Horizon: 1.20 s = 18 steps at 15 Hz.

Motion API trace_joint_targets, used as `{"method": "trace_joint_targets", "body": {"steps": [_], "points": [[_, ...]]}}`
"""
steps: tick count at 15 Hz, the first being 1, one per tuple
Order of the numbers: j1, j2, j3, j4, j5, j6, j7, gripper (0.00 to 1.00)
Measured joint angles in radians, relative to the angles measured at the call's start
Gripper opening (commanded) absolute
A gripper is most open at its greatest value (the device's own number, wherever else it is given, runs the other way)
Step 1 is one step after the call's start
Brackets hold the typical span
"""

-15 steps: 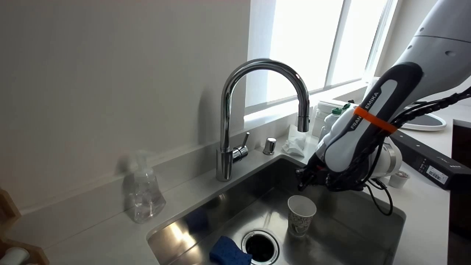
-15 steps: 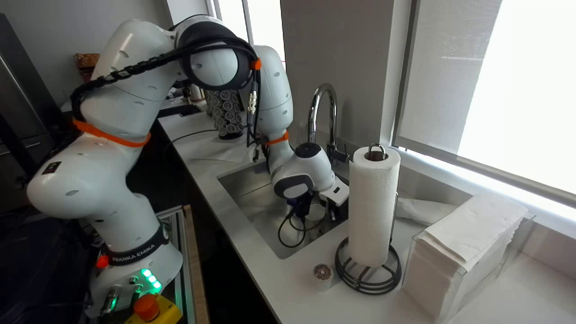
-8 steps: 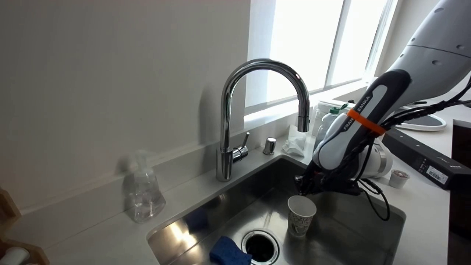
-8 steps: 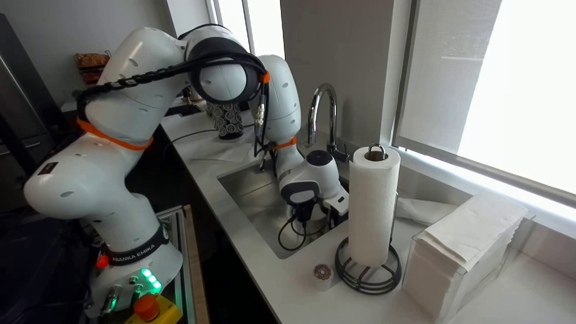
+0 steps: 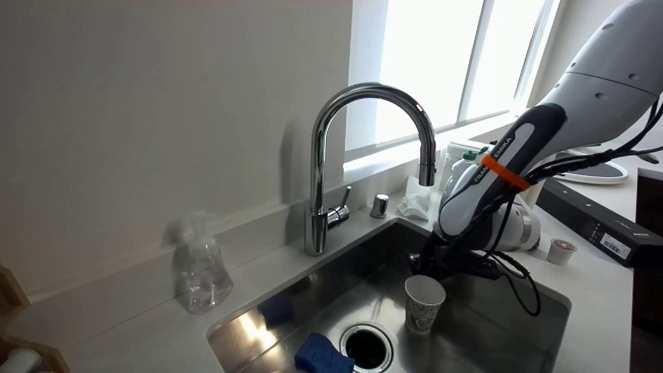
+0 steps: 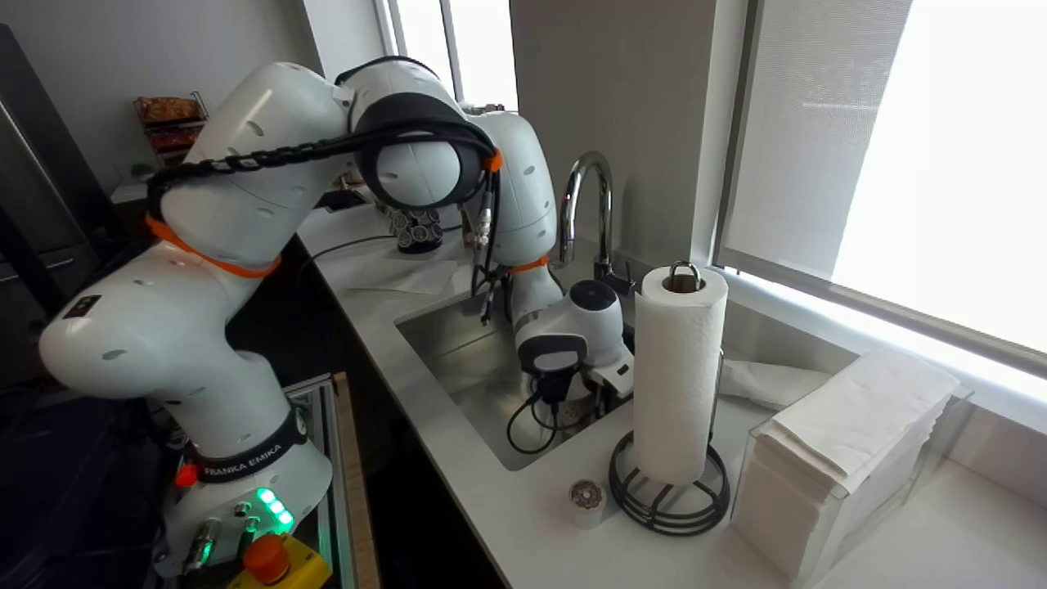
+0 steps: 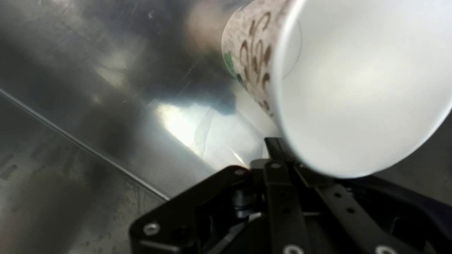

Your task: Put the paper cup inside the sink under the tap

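steel sink [image 5: 380, 292] in white counter [image 5: 145, 336]; grey wall [image 5: 181, 114] beside bright window [image 5: 430, 67].

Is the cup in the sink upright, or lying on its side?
Upright. In an exterior view, the cup stands with its mouth facing up and its narrower base on the floor of the sink.

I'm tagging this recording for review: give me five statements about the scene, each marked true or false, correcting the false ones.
1. The swirl-printed paper cup stands upright in the stainless-steel sink. True.
2. The gripper is open. False: it is shut, outside the cup.
3. The chrome gooseneck tap arches over the sink. True.
4. The blue sponge lies inside the cup. False: it lies in the sink at the edge of the drain.
5. The paper-towel roll stands upright. True.
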Motion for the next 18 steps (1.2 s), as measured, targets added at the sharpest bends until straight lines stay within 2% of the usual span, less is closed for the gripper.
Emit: {"method": "trace_joint_targets", "body": {"steps": [11,18], "points": [[-0.027,0.035,0.03,0.038,0.054,-0.068,-0.034,0.0],[-0.071,0.047,0.072,0.058,0.097,-0.145,-0.086,0.0]]}}
